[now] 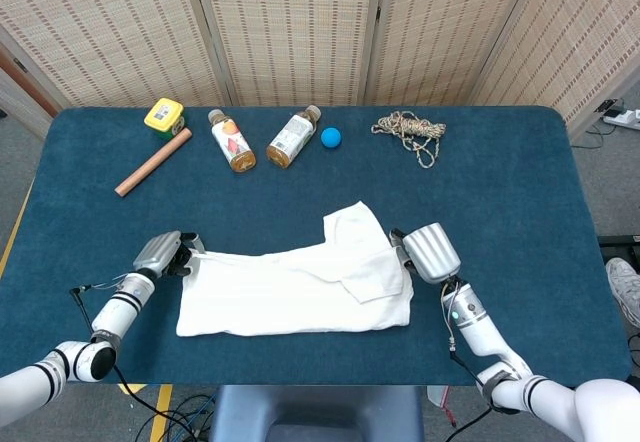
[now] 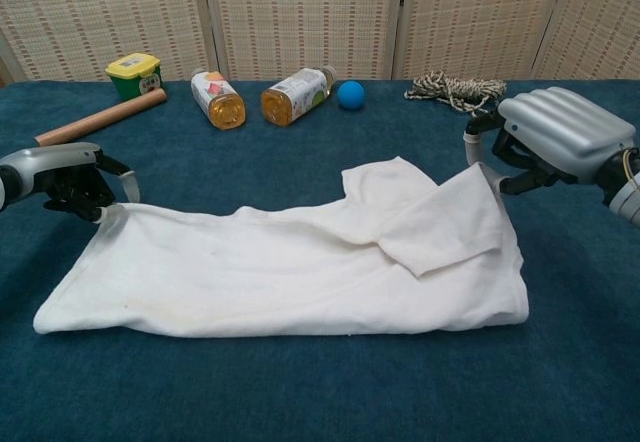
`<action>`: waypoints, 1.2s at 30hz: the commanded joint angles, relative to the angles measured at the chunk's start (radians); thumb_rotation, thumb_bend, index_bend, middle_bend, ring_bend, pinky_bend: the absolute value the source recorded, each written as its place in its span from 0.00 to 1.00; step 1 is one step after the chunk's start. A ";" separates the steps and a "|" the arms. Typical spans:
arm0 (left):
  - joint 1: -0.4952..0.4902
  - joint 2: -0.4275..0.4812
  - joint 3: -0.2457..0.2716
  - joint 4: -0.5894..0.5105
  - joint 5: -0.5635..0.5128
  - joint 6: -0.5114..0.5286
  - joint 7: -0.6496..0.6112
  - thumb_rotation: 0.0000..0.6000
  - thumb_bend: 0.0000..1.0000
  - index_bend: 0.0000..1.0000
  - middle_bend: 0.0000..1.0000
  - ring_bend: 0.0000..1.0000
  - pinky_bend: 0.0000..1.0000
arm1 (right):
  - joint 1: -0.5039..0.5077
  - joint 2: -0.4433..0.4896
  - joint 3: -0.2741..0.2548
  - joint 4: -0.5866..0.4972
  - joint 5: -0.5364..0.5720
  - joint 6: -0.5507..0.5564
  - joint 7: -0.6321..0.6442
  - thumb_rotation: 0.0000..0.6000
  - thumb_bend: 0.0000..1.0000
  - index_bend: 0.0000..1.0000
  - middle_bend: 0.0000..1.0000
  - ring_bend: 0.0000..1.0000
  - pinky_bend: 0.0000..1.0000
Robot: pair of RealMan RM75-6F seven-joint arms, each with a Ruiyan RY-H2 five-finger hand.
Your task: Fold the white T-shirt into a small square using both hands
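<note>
Plain white T-shirt (image 2: 290, 272) spread on the deep blue table (image 1: 520, 202), no print showing. Silver-grey left hand (image 2: 62, 177) with black fingers, silver-grey ribbed right hand (image 2: 548, 140). Along the far edge: yellow-lidded green tub (image 1: 164, 117), tan wooden rod (image 1: 152, 161), two amber bottles with white labels (image 1: 231, 141) (image 1: 292, 137), one label carrying red-orange, a bright blue ball (image 1: 331, 137), beige rope (image 1: 409, 131). Behind, beige woven screens (image 1: 290, 32).
</note>
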 commanded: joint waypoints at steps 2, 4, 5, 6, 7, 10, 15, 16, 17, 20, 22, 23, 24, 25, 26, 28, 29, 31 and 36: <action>0.009 0.010 0.000 -0.012 0.010 0.011 -0.007 1.00 0.52 0.45 0.92 0.85 0.96 | 0.016 -0.027 0.002 0.040 0.009 -0.011 0.013 1.00 0.69 0.95 0.97 1.00 1.00; 0.014 0.016 0.000 -0.019 0.015 0.018 -0.013 1.00 0.52 0.44 0.92 0.85 0.96 | 0.023 -0.040 0.005 0.063 0.016 -0.017 0.018 1.00 0.69 0.95 0.97 1.00 1.00; 0.016 0.018 -0.001 -0.022 0.017 0.021 -0.016 1.00 0.52 0.44 0.92 0.85 0.96 | 0.026 -0.046 0.006 0.073 0.019 -0.020 0.018 1.00 0.69 0.95 0.97 1.00 1.00; 0.019 0.022 -0.002 -0.026 0.020 0.025 -0.021 1.00 0.52 0.43 0.92 0.85 0.96 | 0.030 -0.053 0.008 0.086 0.024 -0.026 0.019 1.00 0.69 0.95 0.97 1.00 1.00; 0.022 0.025 -0.003 -0.030 0.022 0.028 -0.025 1.00 0.52 0.43 0.92 0.85 0.96 | 0.034 -0.058 0.009 0.096 0.027 -0.031 0.020 1.00 0.69 0.95 0.97 1.00 1.00; 0.029 0.035 -0.005 -0.041 0.030 0.037 -0.037 1.00 0.52 0.41 0.92 0.85 0.96 | 0.046 -0.075 0.011 0.128 0.038 -0.049 0.027 1.00 0.69 0.95 0.97 1.00 1.00; 0.040 0.046 -0.009 -0.056 0.041 0.055 -0.057 1.00 0.52 0.38 0.92 0.85 0.96 | 0.062 -0.103 0.015 0.177 0.053 -0.069 0.041 1.00 0.69 0.95 0.97 1.00 1.00; 0.043 0.048 -0.009 -0.059 0.045 0.060 -0.062 1.00 0.52 0.38 0.92 0.85 0.96 | 0.065 -0.109 0.016 0.187 0.054 -0.070 0.044 1.00 0.69 0.95 0.97 1.00 1.00; 0.044 0.050 -0.009 -0.061 0.048 0.063 -0.065 1.00 0.52 0.38 0.92 0.85 0.96 | 0.068 -0.112 0.015 0.193 0.054 -0.071 0.047 1.00 0.69 0.95 0.97 1.00 1.00; 0.049 0.056 -0.008 -0.067 0.056 0.069 -0.073 1.00 0.52 0.37 0.92 0.85 0.96 | 0.074 -0.123 0.014 0.211 0.057 -0.071 0.055 1.00 0.69 0.95 0.97 1.00 1.00; 0.052 0.060 -0.008 -0.071 0.061 0.074 -0.081 1.00 0.52 0.37 0.92 0.85 0.96 | 0.079 -0.130 0.016 0.226 0.062 -0.077 0.058 1.00 0.69 0.95 0.97 1.00 1.00; 0.054 0.061 -0.008 -0.073 0.063 0.076 -0.084 1.00 0.52 0.37 0.92 0.85 0.96 | 0.081 -0.133 0.016 0.232 0.064 -0.079 0.059 1.00 0.69 0.95 0.97 1.00 1.00; 0.055 0.063 -0.009 -0.075 0.065 0.078 -0.088 1.00 0.52 0.37 0.92 0.85 0.96 | 0.083 -0.137 0.017 0.239 0.067 -0.081 0.062 1.00 0.69 0.95 0.97 1.00 1.00; 0.056 0.064 -0.008 -0.077 0.067 0.080 -0.091 1.00 0.52 0.37 0.92 0.85 0.96 | 0.085 -0.140 0.017 0.244 0.068 -0.083 0.063 1.00 0.69 0.95 0.97 1.00 1.00; 0.057 0.065 -0.008 -0.078 0.069 0.082 -0.093 1.00 0.52 0.37 0.92 0.85 0.96 | 0.087 -0.143 0.017 0.250 0.070 -0.084 0.065 1.00 0.69 0.95 0.97 1.00 1.00; 0.061 0.068 -0.006 -0.079 0.074 0.085 -0.099 1.00 0.52 0.37 0.92 0.85 0.96 | 0.090 -0.150 0.022 0.261 0.077 -0.085 0.071 1.00 0.69 0.95 0.97 1.00 1.00; 0.062 0.069 -0.006 -0.079 0.076 0.086 -0.102 1.00 0.52 0.37 0.92 0.85 0.96 | 0.092 -0.152 0.024 0.265 0.080 -0.086 0.072 1.00 0.69 0.95 0.97 1.00 1.00; 0.063 0.071 -0.004 -0.080 0.080 0.087 -0.107 1.00 0.52 0.37 0.92 0.85 0.96 | 0.096 -0.157 0.024 0.275 0.084 -0.092 0.073 1.00 0.69 0.95 0.97 1.00 1.00; 0.067 0.075 -0.003 -0.082 0.085 0.091 -0.114 1.00 0.52 0.37 0.92 0.85 0.96 | 0.106 -0.168 0.026 0.293 0.092 -0.103 0.078 1.00 0.69 0.95 0.97 1.00 1.00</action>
